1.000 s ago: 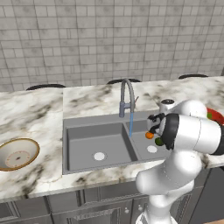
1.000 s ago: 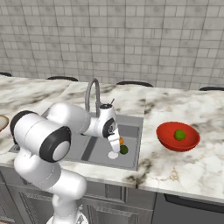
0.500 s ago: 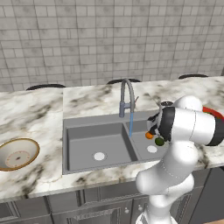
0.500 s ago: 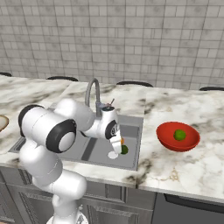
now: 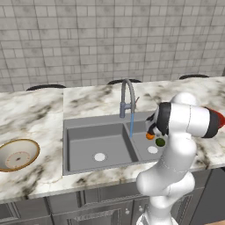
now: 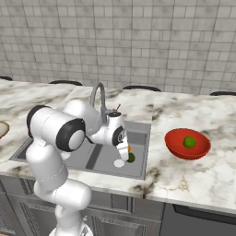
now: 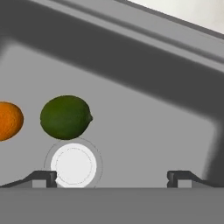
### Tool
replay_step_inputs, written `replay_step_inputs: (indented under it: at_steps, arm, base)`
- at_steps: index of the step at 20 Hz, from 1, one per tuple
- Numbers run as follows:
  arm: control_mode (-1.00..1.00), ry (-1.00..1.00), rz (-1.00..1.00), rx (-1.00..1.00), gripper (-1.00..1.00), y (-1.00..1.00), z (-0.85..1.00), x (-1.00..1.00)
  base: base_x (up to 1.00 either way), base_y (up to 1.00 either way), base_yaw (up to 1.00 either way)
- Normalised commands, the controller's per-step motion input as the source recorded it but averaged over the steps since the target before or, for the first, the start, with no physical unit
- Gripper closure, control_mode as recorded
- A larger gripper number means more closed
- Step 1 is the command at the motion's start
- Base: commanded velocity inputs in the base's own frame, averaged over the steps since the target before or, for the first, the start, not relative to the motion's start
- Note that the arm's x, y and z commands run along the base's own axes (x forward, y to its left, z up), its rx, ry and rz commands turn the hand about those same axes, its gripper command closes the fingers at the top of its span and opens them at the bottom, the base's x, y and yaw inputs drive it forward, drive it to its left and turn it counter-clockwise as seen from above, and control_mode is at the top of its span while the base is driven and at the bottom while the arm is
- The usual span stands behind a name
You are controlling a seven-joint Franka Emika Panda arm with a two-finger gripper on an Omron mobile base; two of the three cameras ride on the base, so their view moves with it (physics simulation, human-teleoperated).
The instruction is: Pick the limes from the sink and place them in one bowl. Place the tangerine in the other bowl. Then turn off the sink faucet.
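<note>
My gripper (image 6: 124, 152) hangs low in the right basin of the grey sink (image 5: 79, 132), open, with nothing between its fingertips (image 7: 42, 176). A dark green lime (image 7: 65, 117) lies on the basin floor just past the left fingertip, beside the round white drain (image 7: 73, 165). The tangerine (image 7: 8, 121) lies to the left of that lime; both fruits, tangerine (image 5: 150, 136) and lime (image 5: 160, 142), sit close to the hand. A lighter lime (image 6: 189, 142) rests in the red bowl (image 6: 175, 147) on the right counter. The tan bowl (image 5: 30, 147) stands far left. Water runs from the faucet (image 5: 126, 99).
The marble counter (image 6: 203, 179) surrounds the sink, with a tiled wall behind. A divider (image 5: 134, 149) splits the two basins, and the left basin has its own white drain (image 5: 100, 157). The faucet's arch rises right behind my hand.
The arm's elbow has swung inward and the hand has shifted slightly over the right basin. The jaws stay open and the fruits have not moved.
</note>
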Motion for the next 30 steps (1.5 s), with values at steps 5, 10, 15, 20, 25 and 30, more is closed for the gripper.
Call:
replay_step_inputs:
  at_steps: [5, 10, 15, 20, 25, 30]
  arm:
    - [-1.0, 0.0, 0.0, 0.0, -1.0, 0.0, -0.22, 0.21]
    - [-1.0, 0.0, 0.0, 0.0, -1.0, -0.06, -0.22, 0.16]
    - [-1.0, 0.0, 0.0, 0.0, -1.0, -0.16, -0.21, 0.14]
    - [-1.0, 0.0, 0.0, 0.0, -1.0, -0.05, -0.17, 0.17]
    - [-1.0, 0.0, 0.0, 0.0, -1.0, 0.0, -0.15, 0.25]
    - [-1.0, 0.0, 0.0, 0.0, -1.0, -0.03, -0.15, 0.18]
  base:
    - [0.0, 0.0, 0.0]
    - [0.0, 0.0, 0.0]
    - [0.0, 0.0, 0.0]
    - [0.0, 0.0, 0.0]
    - [0.0, 0.0, 0.0]
    - [0.0, 0.0, 0.0]
